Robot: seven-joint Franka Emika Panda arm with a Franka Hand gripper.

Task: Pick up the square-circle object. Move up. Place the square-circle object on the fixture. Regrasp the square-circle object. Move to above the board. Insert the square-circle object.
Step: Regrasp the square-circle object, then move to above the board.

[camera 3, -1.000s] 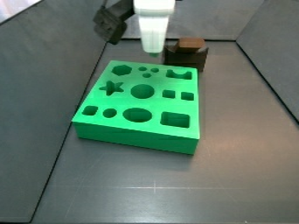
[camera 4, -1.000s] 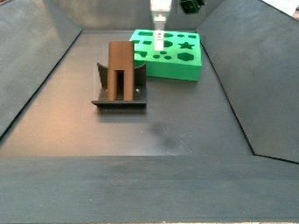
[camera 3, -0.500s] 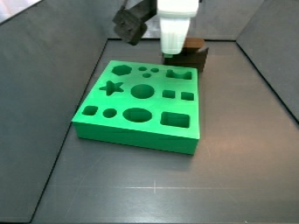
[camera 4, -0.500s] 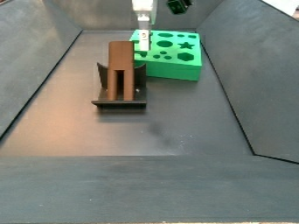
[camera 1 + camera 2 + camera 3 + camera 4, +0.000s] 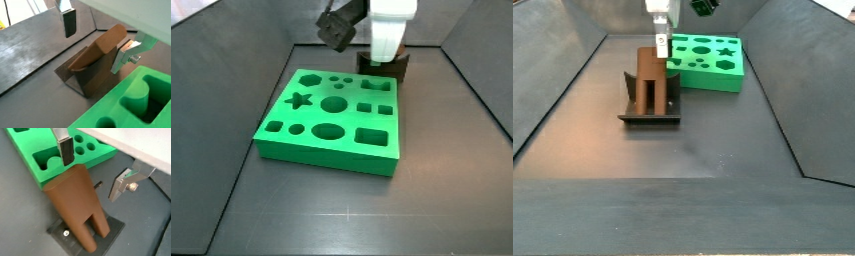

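The square-circle object [image 5: 648,78], a slim brown peg, leans at a slant on the dark fixture [image 5: 651,114], to one side of the green board [image 5: 708,58]. My gripper [image 5: 657,33] hangs just above the peg's top end. In both wrist views the gripper [image 5: 93,52] [image 5: 90,181] is open. The peg [image 5: 100,49] [image 5: 77,203] is not yet centred between the dark-padded finger [image 5: 69,22] and the silver finger [image 5: 127,52]. In a side view the gripper [image 5: 385,40] covers most of the peg; the fixture [image 5: 401,68] shows behind the board [image 5: 331,112].
Grey sloping walls [image 5: 567,80] enclose the dark floor. The board's cut-out holes [image 5: 47,163] lie close beside the fixture's base plate [image 5: 73,235]. Open floor [image 5: 687,170] stretches in front of the fixture.
My gripper has moved sideways from above the board's far edge to over the fixture, and is now near the peg's top. Peg and board have not moved.
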